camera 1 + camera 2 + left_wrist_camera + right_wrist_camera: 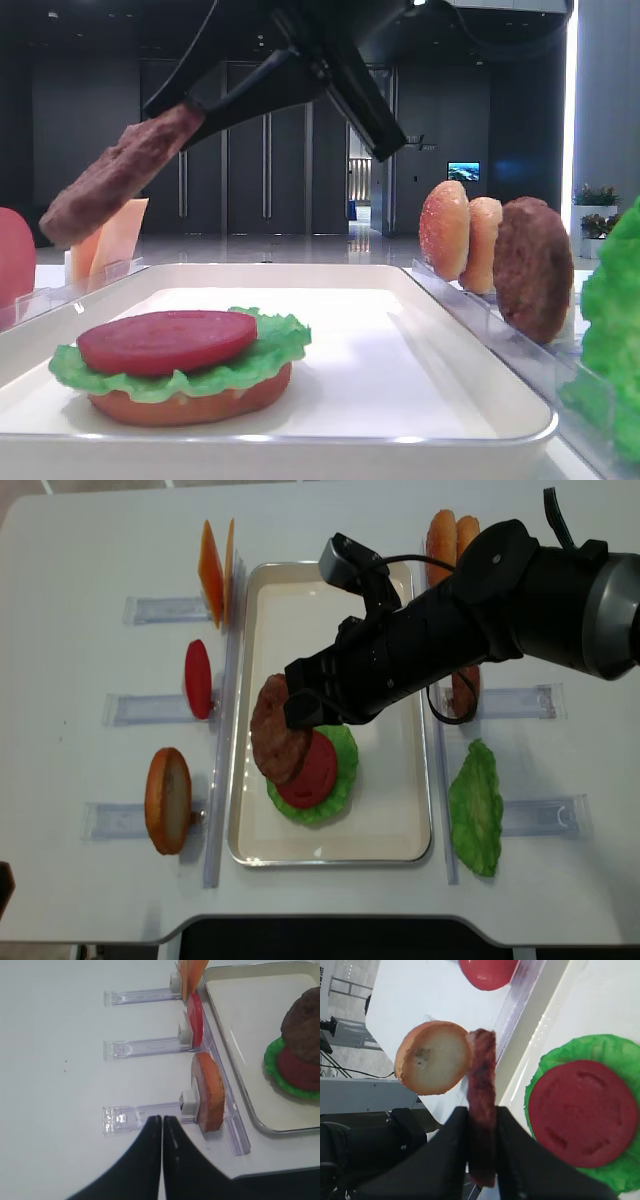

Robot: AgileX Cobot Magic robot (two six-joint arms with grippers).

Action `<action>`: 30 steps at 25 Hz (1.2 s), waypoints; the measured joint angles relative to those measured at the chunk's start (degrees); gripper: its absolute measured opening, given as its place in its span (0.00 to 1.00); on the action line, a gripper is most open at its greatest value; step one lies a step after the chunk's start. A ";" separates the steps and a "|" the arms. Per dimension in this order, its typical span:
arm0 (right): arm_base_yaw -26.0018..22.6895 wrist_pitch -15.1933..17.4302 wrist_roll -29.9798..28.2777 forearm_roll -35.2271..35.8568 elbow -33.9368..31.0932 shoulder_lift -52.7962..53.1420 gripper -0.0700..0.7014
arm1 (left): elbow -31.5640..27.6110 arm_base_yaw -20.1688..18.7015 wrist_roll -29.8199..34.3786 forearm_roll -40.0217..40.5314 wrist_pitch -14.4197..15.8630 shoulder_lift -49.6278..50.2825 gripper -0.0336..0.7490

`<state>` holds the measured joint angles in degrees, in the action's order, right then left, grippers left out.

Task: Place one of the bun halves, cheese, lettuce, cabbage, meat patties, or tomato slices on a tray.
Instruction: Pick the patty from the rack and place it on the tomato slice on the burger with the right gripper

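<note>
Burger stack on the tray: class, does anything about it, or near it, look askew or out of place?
Nothing is spilled or damaged. The bun base, lettuce and tomato slice sit neatly stacked on the tray. Only the meat patty is tilted, because the right gripper holds it edgewise above the stack.

Dim lobby-like hall: dark wall panels (100,140), wall screen (463,171).

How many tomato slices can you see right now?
2. One tomato slice lies on the lettuce in the tray; the other slice stands upright in the clear rack left of the tray. None seem hidden.
</note>
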<state>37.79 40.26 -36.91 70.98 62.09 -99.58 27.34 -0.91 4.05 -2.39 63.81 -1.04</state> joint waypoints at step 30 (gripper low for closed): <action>-3.09 2.38 -1.90 -0.89 0.00 -3.74 0.24 | 0.00 0.00 0.00 0.00 0.00 0.00 0.04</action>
<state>34.70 42.64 -38.81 70.09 62.09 -103.31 27.34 -0.91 4.05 -2.39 63.81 -1.04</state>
